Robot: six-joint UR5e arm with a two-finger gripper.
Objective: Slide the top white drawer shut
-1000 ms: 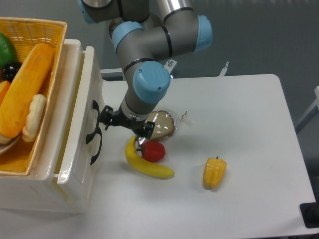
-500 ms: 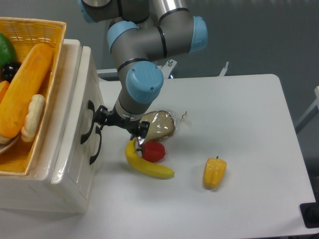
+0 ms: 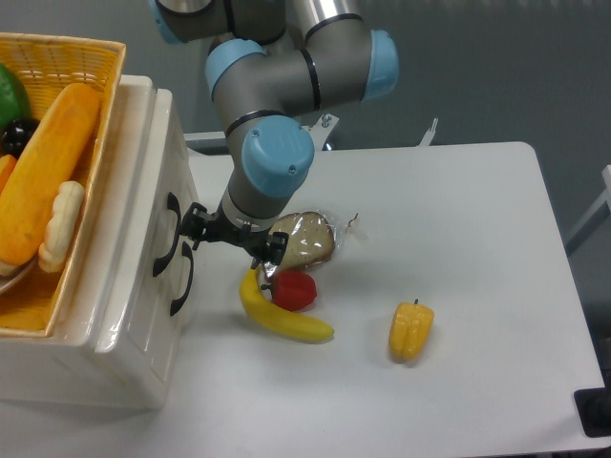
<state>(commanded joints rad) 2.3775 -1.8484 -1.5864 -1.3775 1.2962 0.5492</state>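
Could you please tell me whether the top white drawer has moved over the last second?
Yes. The glossy white plastic top drawer has slid left into the cabinet; its front, which stuck out before, now sits nearly flush with the lower white drawer front.

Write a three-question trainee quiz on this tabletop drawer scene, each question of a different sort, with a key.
1. True or false: the glossy white plastic top drawer sits nearly flush with the cabinet.
2. What lies nearest the curved yellow banana? A) round red fruit B) yellow bell pepper C) woven yellow basket
3. Fill in: the black two-finger gripper is beside the drawer's black curved ____.

Key: 1 true; 2 A; 3 handle.
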